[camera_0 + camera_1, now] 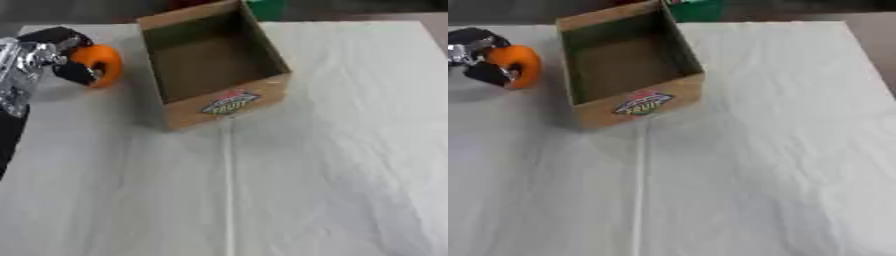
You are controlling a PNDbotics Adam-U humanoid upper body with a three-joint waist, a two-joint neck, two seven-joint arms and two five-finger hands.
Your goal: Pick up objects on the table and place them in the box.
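Note:
An orange round object point(103, 64) is at the far left of the table, with my left hand point(54, 52) curled round it, black fingers above and below. A shadow lies under the object, and whether it touches the cloth I cannot tell. The open cardboard box point(229, 102) stands just right of it, at the back middle, a coloured label on its front wall. Its inside shows nothing but bare cardboard. My right hand is out of sight.
A white cloth point(332, 165) covers the table, with a crease running from the box toward the near edge. Something green point(266, 7) stands behind the box. The table's right edge point(868, 50) shows dark floor beyond it.

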